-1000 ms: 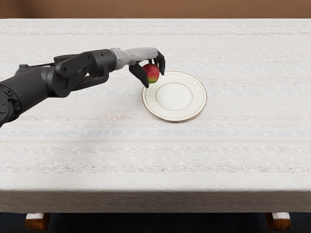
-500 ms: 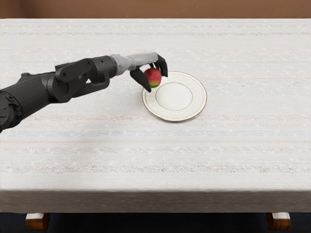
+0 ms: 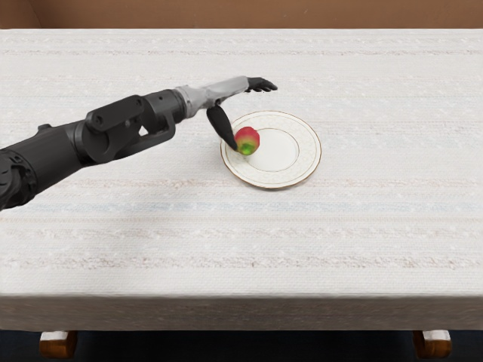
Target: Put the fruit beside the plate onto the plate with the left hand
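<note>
One arm in view: left arm (image 3: 90,139), dark casing, stretched in from the left edge over the table (image 3: 362,249).
Left hand (image 3: 235,89): spread wide, gripping nothing; fingers (image 3: 260,85) straight out and level, thumb (image 3: 221,124) angled down and away from them.
Fruit (image 3: 247,140): red with a green patch low on its side; free of the hand, lying below the fingers and just beside the thumb tip; contact with the thumb not clear.
Plate (image 3: 302,167): white, thin dark rim; beneath and beyond the fingertips; fruit resting on the part nearest the thumb, on the inner slope and not at the centre.
Table: pale woven cloth under hand and plate alike.
</note>
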